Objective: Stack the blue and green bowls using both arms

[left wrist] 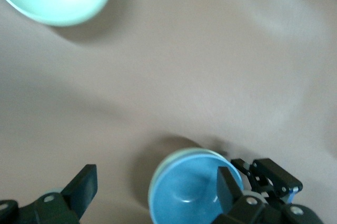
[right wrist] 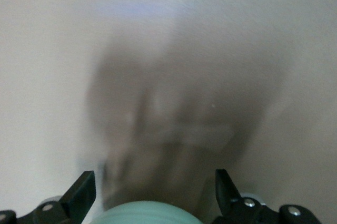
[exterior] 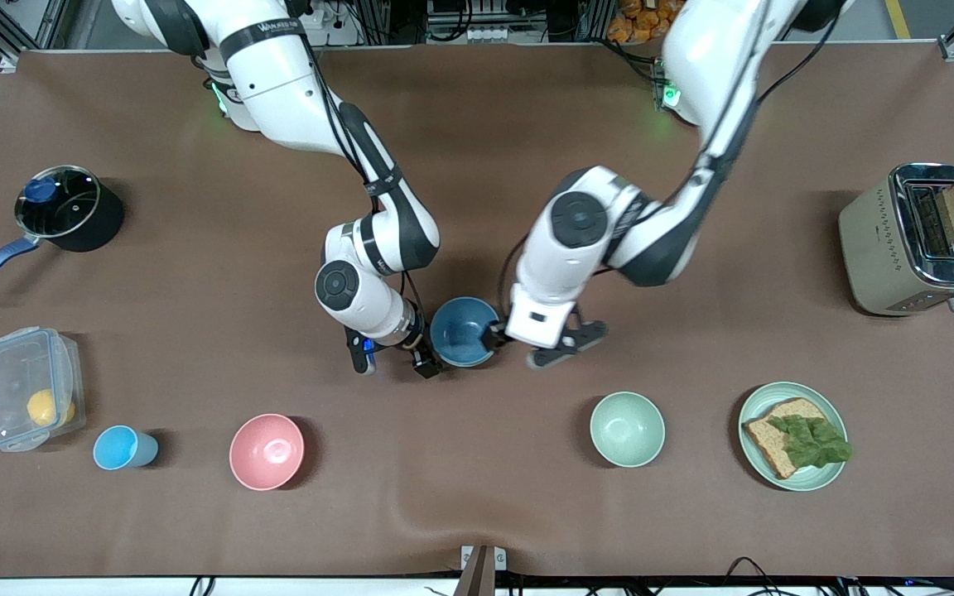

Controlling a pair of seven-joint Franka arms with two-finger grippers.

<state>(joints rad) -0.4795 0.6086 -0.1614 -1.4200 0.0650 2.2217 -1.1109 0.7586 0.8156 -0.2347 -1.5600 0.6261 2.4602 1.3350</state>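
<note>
The blue bowl (exterior: 464,329) sits mid-table, nested inside the green bowl, whose rim (left wrist: 174,155) shows around it in the left wrist view. My left gripper (exterior: 518,338) is open over the bowl's edge toward the left arm's end. One finger (left wrist: 227,184) hangs over the blue inside (left wrist: 189,192). My right gripper (exterior: 394,358) is open beside the stack, toward the right arm's end. The green bowl's outer wall (right wrist: 147,213) shows low between its fingers.
A paler mint bowl (exterior: 628,428) and a plate with bread and lettuce (exterior: 793,436) lie nearer the camera. A pink bowl (exterior: 267,451), light-blue cup (exterior: 121,448), plastic box (exterior: 28,397), pot (exterior: 63,207) and toaster (exterior: 916,240) stand around.
</note>
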